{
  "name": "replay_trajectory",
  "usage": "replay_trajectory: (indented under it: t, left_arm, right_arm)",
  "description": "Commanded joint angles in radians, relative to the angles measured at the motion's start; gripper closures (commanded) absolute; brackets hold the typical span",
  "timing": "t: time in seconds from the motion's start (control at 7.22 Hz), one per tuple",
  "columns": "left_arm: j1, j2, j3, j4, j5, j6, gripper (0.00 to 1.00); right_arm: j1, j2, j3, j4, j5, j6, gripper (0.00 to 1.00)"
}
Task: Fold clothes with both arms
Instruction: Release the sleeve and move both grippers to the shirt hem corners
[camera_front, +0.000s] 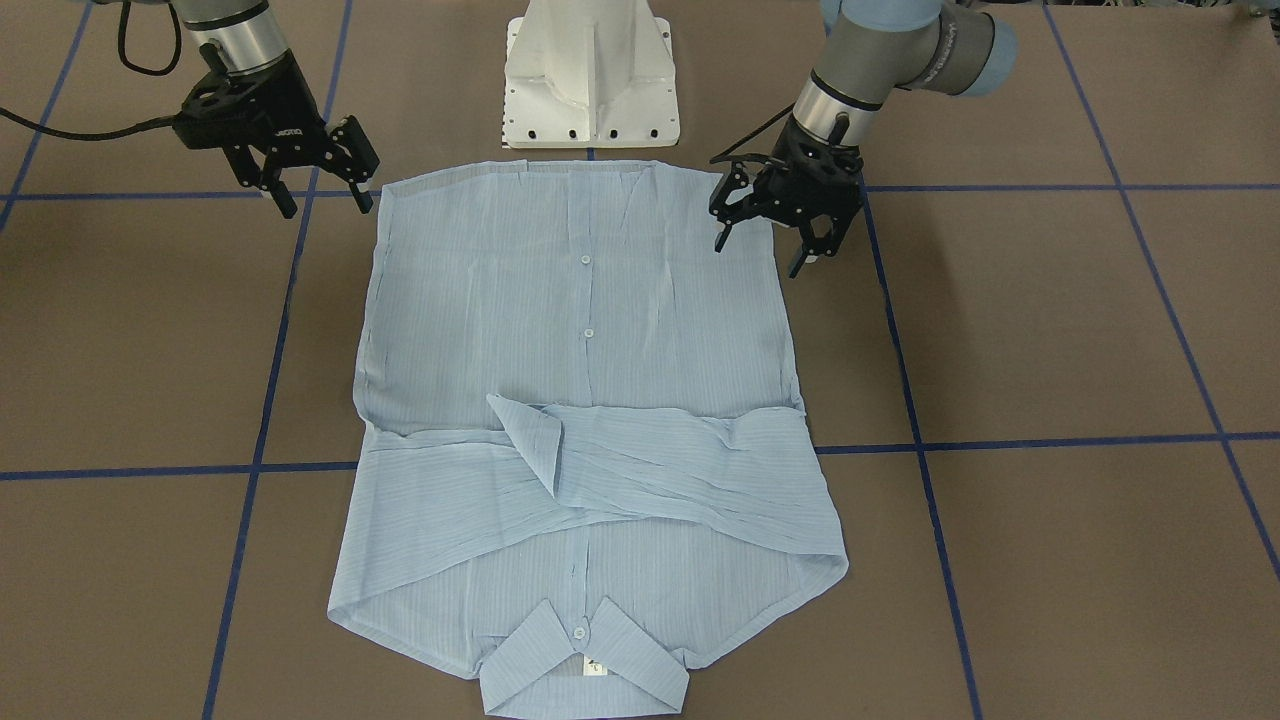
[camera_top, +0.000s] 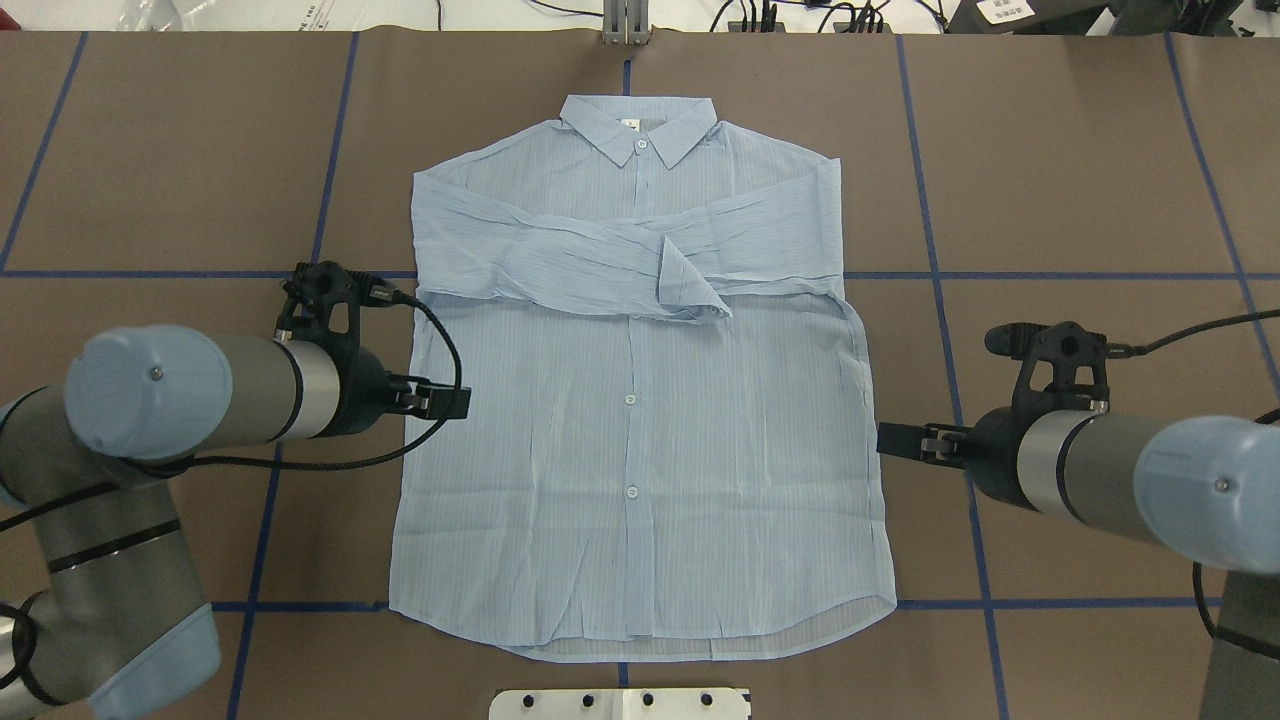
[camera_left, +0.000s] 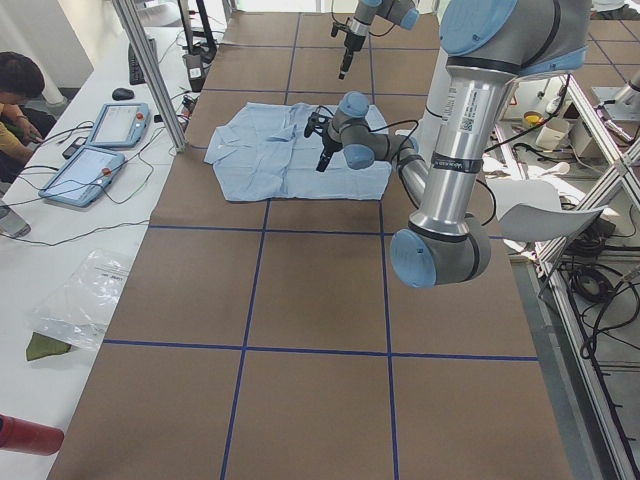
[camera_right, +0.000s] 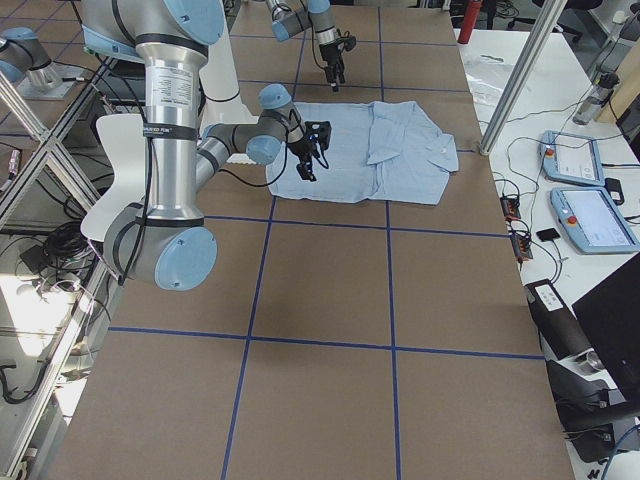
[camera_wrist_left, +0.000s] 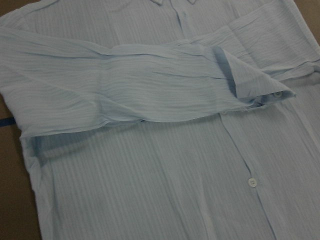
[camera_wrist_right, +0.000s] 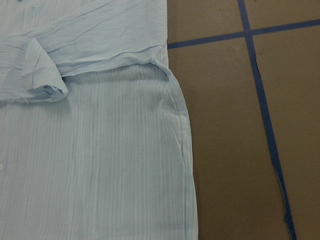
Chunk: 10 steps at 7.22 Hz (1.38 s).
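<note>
The pale-blue striped shirt (camera_front: 590, 330) lies flat on the brown table, buttons up, collar (camera_top: 638, 125) at the far side from me and hem near my base. Both sleeves (camera_top: 600, 265) are folded across the chest, with one cuff turned up. My left gripper (camera_front: 760, 255) is open and empty, hovering at the shirt's left side edge (camera_top: 412, 400). My right gripper (camera_front: 328, 205) is open and empty, just off the shirt's right side edge (camera_top: 870, 430). Both wrist views show only shirt cloth (camera_wrist_left: 150, 175) (camera_wrist_right: 90, 165) and table, with no fingers.
The white pedestal base (camera_front: 592, 75) stands just behind the hem. Blue tape lines (camera_front: 1000, 442) grid the brown table. A side bench holds tablets (camera_left: 100, 150) with a seated person (camera_left: 20, 90) beside it. A metal frame post (camera_right: 510, 90) stands near the collar end.
</note>
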Motion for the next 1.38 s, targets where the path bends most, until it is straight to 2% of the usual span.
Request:
replay_trajectory:
  t: [0.0, 0.28, 0.42, 0.55, 0.69, 0.97, 1.25]
  left_arm:
    - [0.130, 0.096, -0.020, -0.003, 0.102, -0.165, 0.00]
    - [0.233, 0.116, -0.020, 0.004, 0.137, -0.292, 0.00]
    - [0.255, 0.118, -0.020, 0.007, 0.145, -0.299, 0.08]
    - [0.278, 0.124, -0.022, 0.025, 0.151, -0.310, 0.47]
    - [0.291, 0.122, -0.028, 0.070, 0.151, -0.311, 0.55]
    - [0.312, 0.124, -0.089, 0.168, 0.150, -0.313, 0.55]
    - [0.332, 0.124, -0.095, 0.188, 0.150, -0.313, 0.50]
  right_arm:
    - [-0.066, -0.019, 0.011, 0.000, -0.053, 0.038, 0.00]
    - [-0.068, -0.020, 0.011, 0.000, -0.054, 0.038, 0.00]
    - [-0.068, -0.023, 0.011, 0.000, -0.058, 0.038, 0.00]
    - [-0.068, -0.023, 0.011, -0.001, -0.058, 0.038, 0.00]
    - [-0.068, -0.023, 0.011, 0.000, -0.058, 0.038, 0.00]
    - [-0.069, -0.023, 0.011, 0.000, -0.058, 0.038, 0.00]
    - [-0.071, -0.023, 0.011, 0.000, -0.058, 0.038, 0.00]
